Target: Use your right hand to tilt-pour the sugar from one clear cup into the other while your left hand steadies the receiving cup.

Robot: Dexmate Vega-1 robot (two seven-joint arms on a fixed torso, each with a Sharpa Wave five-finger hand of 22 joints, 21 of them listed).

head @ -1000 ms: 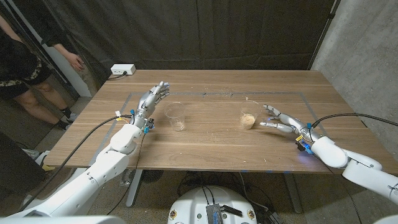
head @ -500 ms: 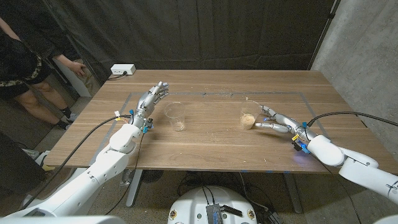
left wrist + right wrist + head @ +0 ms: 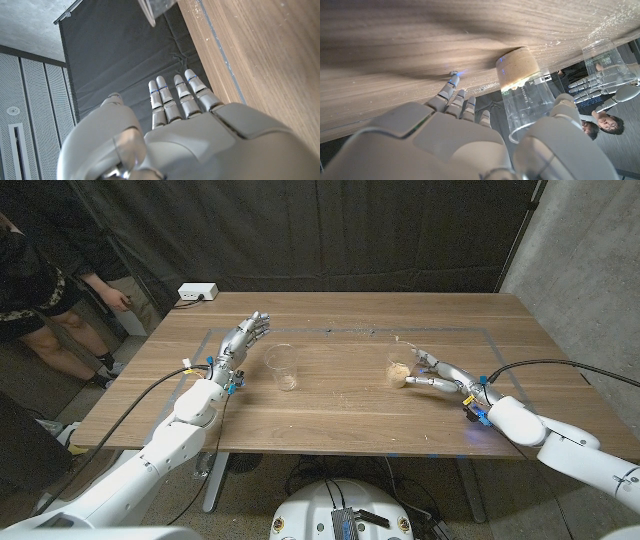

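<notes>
1. My right hand stood just beside the sugar cup on the wooden table, fingers spread around it; I could not tell whether they touched it, and it was not gripped.
2. That cup stood upright with brown sugar in its bottom.
3. My left hand stood open, fingers straight, near the empty cup but apart from it.
4. The two cups stood well apart.

White-shelled arms, silver-grey left robot hand and right robot hand, black cables, blue wrist fittings
</notes>
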